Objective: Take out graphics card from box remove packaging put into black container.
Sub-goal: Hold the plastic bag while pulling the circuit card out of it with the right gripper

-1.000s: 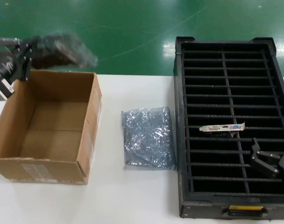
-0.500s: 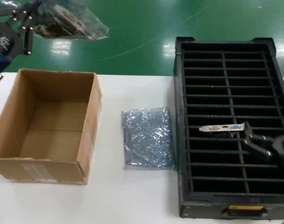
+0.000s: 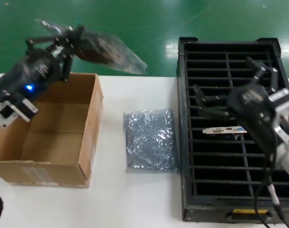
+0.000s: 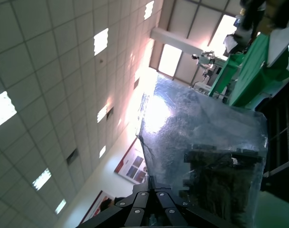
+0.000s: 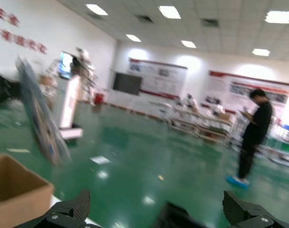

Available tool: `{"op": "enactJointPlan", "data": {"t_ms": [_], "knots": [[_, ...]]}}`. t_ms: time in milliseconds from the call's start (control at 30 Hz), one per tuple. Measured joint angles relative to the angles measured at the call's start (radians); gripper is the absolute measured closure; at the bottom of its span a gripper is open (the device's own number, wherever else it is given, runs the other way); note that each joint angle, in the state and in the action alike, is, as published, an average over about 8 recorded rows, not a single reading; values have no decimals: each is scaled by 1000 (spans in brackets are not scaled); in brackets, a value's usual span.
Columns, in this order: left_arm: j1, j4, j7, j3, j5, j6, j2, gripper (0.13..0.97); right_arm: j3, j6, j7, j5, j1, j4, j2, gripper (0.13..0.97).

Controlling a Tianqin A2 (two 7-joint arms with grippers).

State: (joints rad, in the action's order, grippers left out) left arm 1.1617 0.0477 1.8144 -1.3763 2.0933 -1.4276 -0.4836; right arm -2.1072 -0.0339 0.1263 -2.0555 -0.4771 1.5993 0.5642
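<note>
The left gripper is raised above the far edge of the box, its fingers clenched on one end of a bag that sticks out to the right over the green floor. The box stands open on the left part of the white table; no contents show inside it. A second bag, crumpled and lying flat, rests on the table between the box and the black container, just beside the container's left wall. The container fills the right side of the table, with its yellow label on the near end. A graphics card stands in a slot about halfway along the container, only its silver bracket showing. The right gripper hovers over the far half of the container with its fingers spread wide and grasping nothing; the right arm covers part of the right column of slots. The left wrist view shows what the head view does not: a dark circuit board inside the held bag, with the fingers pinched on the bag's edge. The right wrist view shows both finger tips well apart, the held bag edge-on above the box, and a person standing far off on the floor.
</note>
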Motion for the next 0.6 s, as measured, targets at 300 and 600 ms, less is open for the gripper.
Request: {"op": "enactJointPlan", "data": {"t_ms": [300,600], "knots": [[-27,-5,67,-13,-12,-19,47,959,73,279,13,27,-96,-97,-119,132],[-32,-10,93,-13,-12,-24,66,959,93,415,-29,79,-165,-184,-189,186]]}}
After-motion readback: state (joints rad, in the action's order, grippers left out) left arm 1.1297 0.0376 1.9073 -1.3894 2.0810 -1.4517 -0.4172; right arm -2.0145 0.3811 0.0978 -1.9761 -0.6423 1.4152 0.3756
